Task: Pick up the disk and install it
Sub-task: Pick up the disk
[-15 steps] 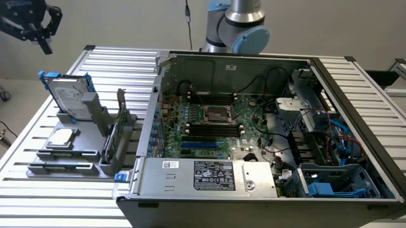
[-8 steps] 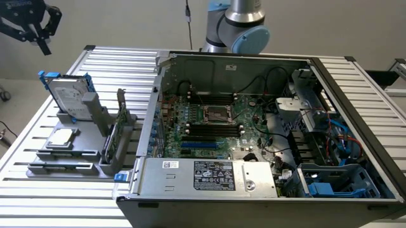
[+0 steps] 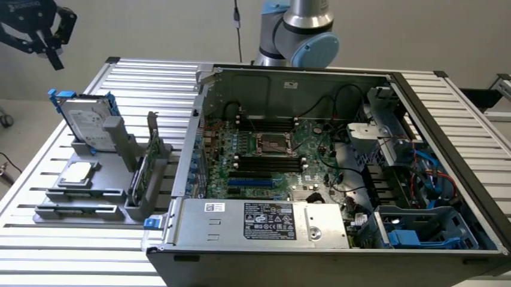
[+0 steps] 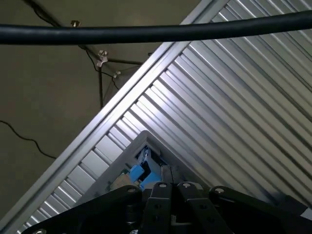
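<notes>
The disk (image 3: 84, 122), a silver-grey hard drive with blue side rails, stands tilted on edge in a grey holder (image 3: 96, 179) on the slatted table at the exterior view's left. My black gripper (image 3: 48, 48) hangs high above and slightly left of it, well clear and holding nothing that I can see. In the wrist view the gripper's black linkage (image 4: 180, 209) shows. Just past it a blue rail corner of the disk (image 4: 142, 171) peeks out over the slats.
An open computer case (image 3: 319, 84) with motherboard (image 3: 271, 161) and a blue drive bay (image 3: 415, 230) is at the exterior view's right. A small silver chip (image 3: 76, 173) and a green card (image 3: 142, 173) share the holder. A black cable (image 4: 156, 31) crosses the wrist view.
</notes>
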